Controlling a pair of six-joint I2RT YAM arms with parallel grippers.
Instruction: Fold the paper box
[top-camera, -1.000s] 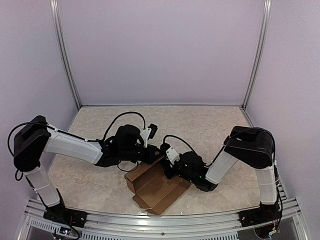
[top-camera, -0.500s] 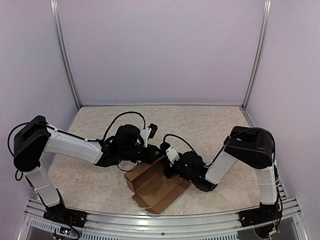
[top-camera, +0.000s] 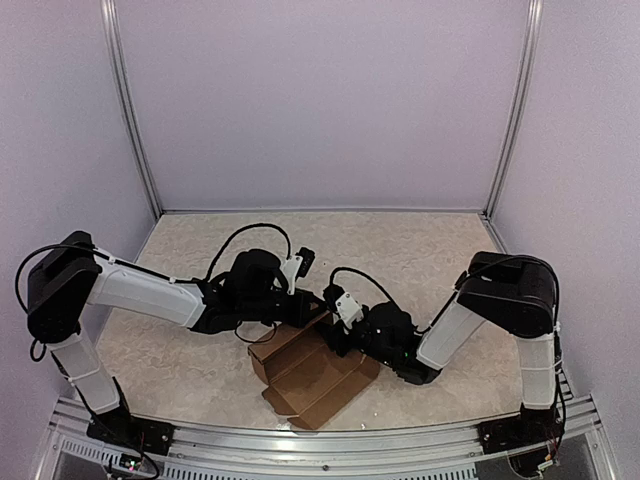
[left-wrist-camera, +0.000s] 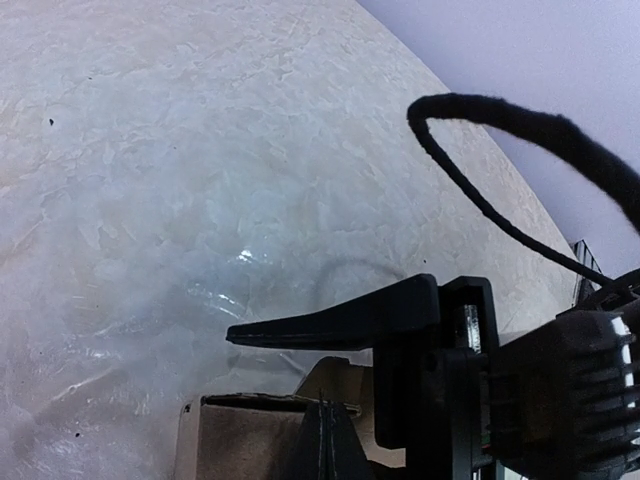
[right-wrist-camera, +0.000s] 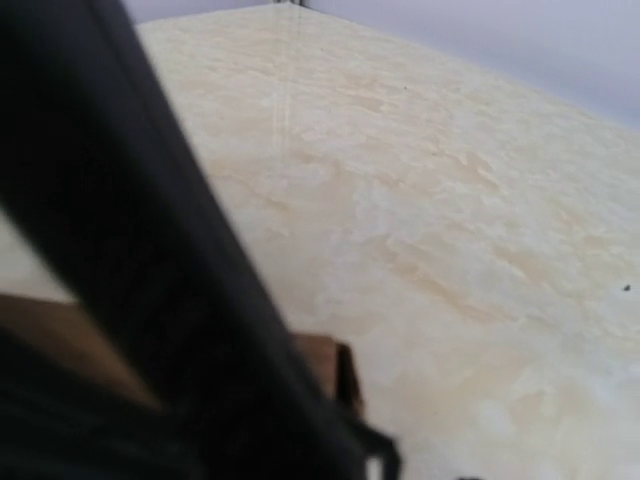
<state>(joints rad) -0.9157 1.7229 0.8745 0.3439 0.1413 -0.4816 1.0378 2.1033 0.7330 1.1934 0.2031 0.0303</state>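
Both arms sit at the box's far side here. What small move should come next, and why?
Probably open the right end effector wider and draw it back from the far wall of the paper box beside it. The box lies half formed, its flaps open, and the left end effector, closed, sits at that same wall; the right's jaws are opening.

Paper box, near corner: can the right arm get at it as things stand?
Probably yes: the right arm is at the right edge of the paper box, whose near corner lies uncovered; the left arm is at the far side.
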